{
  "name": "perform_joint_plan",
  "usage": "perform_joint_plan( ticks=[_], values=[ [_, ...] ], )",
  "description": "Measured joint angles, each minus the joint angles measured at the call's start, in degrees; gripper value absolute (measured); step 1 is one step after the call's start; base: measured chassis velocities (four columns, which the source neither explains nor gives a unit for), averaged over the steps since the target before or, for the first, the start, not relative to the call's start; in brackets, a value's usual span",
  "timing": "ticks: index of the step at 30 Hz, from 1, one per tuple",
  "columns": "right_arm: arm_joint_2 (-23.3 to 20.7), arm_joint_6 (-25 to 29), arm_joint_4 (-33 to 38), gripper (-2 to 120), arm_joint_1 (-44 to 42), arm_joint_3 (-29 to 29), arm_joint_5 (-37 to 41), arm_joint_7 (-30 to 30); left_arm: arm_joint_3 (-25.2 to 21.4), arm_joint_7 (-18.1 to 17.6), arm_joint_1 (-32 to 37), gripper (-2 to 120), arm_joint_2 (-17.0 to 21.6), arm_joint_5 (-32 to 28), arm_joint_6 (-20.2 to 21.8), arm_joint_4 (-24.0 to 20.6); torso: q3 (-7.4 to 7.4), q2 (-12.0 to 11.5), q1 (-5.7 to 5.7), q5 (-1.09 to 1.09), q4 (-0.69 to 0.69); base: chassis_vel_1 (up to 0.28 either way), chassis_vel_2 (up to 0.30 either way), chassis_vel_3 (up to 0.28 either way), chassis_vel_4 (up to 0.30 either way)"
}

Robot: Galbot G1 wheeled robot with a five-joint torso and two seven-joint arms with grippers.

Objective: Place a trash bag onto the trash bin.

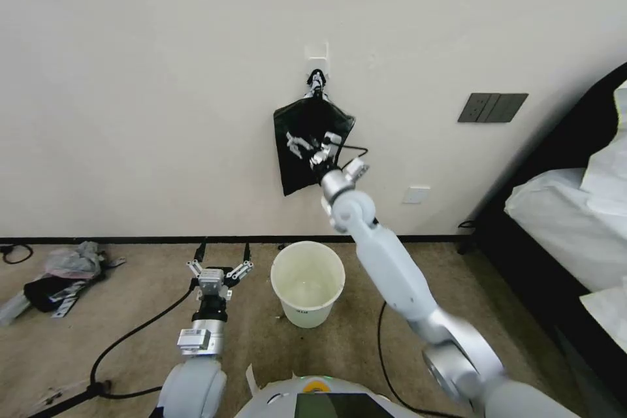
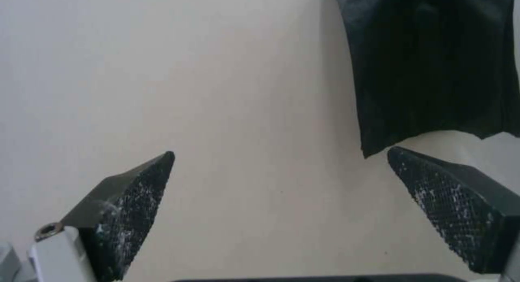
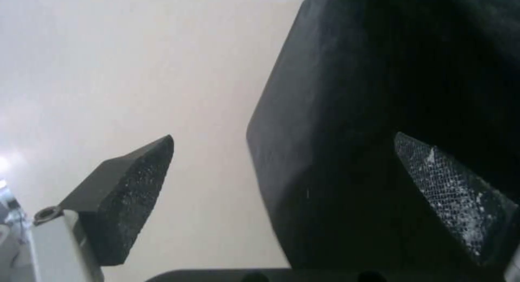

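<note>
Wall (image 1: 163,78): your supply hangs here. A flat bundle (image 1: 307,144) of black bags is pinched to a point under a clip at a white hook (image 1: 317,59), well above the floor and a little right of straight over the bin. No single loose bag is free of it yet; the task's bag is somewhere in that bundle.

Right arm: raised to the bundle. Right gripper (image 1: 310,144) sits at the bundle's mid-height, against its front face. In the right wrist view the fingers (image 3: 130,200) are spread wide with nothing between them; the bundle's edge lies inside the gap, not pinched.

Handling, your judgement call: expect thin, glossy film that is very light, limp and slippery, with layers clinging to each other. A wide bite would likely drag several sheets. Take only the front sheet, near a free lower corner or side edge, and watch for tearing at the clip.

Bin (image 1: 307,284): upright on the carpet near the wall, below the bundle. Mouth open, unlined; inside looks bare.

Left gripper (image 1: 219,272): low, just left of the bin, apart from it, pointed at the wall. Left wrist view shows the pads (image 2: 133,209) wide apart, holding nothing.

Small item: dark label high on the bin's side.
</note>
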Motion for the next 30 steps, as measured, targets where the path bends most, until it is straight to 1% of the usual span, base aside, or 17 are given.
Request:
perform_joint_plan(
  ticks=[2, 10, 19, 22, 30],
  values=[
    [0.5, 0.6, -2.9, 100, 2.1, 0.6, 1.8, -0.1, -0.2, 0.0, 0.1, 100, -0.1, 0.0, 0.0, 0.0, 0.00, 0.0, 0.00, 0.00, 0.00, 0.000, 0.000, 0.000, 0.000],
    [0.2, 1.8, -7.6, 100, 5.7, 3.4, 2.7, -1.4, -0.1, 0.0, -0.3, 100, 0.2, 0.0, 0.0, -0.1, 0.00, 0.0, 0.00, 0.01, -0.02, 0.000, 0.000, 0.000, 0.000],
    [-0.4, 2.1, -8.4, 100, 7.6, 4.5, 3.3, -2.4, -0.1, 0.0, -0.3, 100, 0.4, 0.0, 0.2, -0.2, 0.00, 0.0, 0.00, 0.01, -0.02, 0.000, 0.000, 0.000, 0.000],
    [0.0, 2.2, -9.4, 100, 9.7, 4.2, 3.3, -3.3, -0.1, 0.1, -0.1, 100, 0.5, -0.1, 0.3, -0.7, -0.01, 0.0, 0.00, 0.01, -0.01, 0.000, 0.000, 0.000, 0.000],
    [0.1, 2.2, -9.6, 100, 10.7, 3.0, 2.3, -4.5, -0.5, 0.1, 0.3, 100, 0.4, -0.1, 0.3, -1.0, 0.00, 0.0, 0.00, 0.00, 0.00, 0.000, 0.000, 0.000, 0.000]
  ],
)
